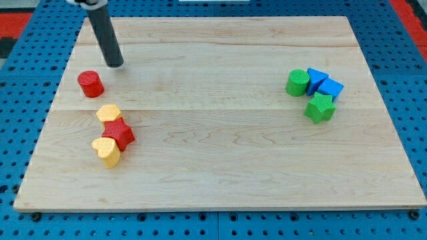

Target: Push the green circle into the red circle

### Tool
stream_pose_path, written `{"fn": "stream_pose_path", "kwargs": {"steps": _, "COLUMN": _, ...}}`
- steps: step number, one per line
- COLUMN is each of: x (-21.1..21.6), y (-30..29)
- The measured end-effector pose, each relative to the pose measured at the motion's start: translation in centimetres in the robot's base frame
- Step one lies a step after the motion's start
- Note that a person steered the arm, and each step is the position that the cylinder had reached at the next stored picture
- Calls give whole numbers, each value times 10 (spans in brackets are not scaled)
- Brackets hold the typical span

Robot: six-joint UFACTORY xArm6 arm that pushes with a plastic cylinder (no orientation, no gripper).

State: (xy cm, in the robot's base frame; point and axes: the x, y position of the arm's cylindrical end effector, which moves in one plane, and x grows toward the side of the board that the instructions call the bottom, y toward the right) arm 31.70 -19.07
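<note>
The green circle [297, 82] stands at the view's right, touching a blue triangle [316, 77]. The red circle [90, 84] stands at the view's far left. My tip [115, 65] rests on the board just up and to the right of the red circle, a small gap apart from it, and far to the left of the green circle. The dark rod rises from the tip toward the view's top left.
A blue block [330, 87] and a green star [320, 108] sit close by the green circle. Below the red circle lie a yellow block [109, 113], a red star [119, 133] and a yellow heart [106, 151]. The wooden board [213, 167] lies on blue pegboard.
</note>
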Motion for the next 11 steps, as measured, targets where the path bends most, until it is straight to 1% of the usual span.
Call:
{"fn": "stream_pose_path", "kwargs": {"steps": 1, "x": 21, "y": -37}}
{"fn": "stream_pose_path", "kwargs": {"steps": 2, "x": 33, "y": -56}}
{"fn": "stream_pose_path", "kwargs": {"steps": 4, "x": 38, "y": -51}}
{"fn": "stream_pose_path", "kwargs": {"steps": 5, "x": 103, "y": -40}}
{"fn": "stream_pose_path", "kwargs": {"steps": 6, "x": 97, "y": -22}}
{"fn": "stream_pose_path", "kwargs": {"steps": 7, "x": 50, "y": 16}}
{"fn": "stream_pose_path", "kwargs": {"steps": 8, "x": 2, "y": 137}}
{"fn": "stream_pose_path", "kwargs": {"steps": 9, "x": -10, "y": 261}}
{"fn": "stream_pose_path", "kwargs": {"steps": 10, "x": 7, "y": 381}}
{"fn": "stream_pose_path", "kwargs": {"steps": 11, "x": 43, "y": 428}}
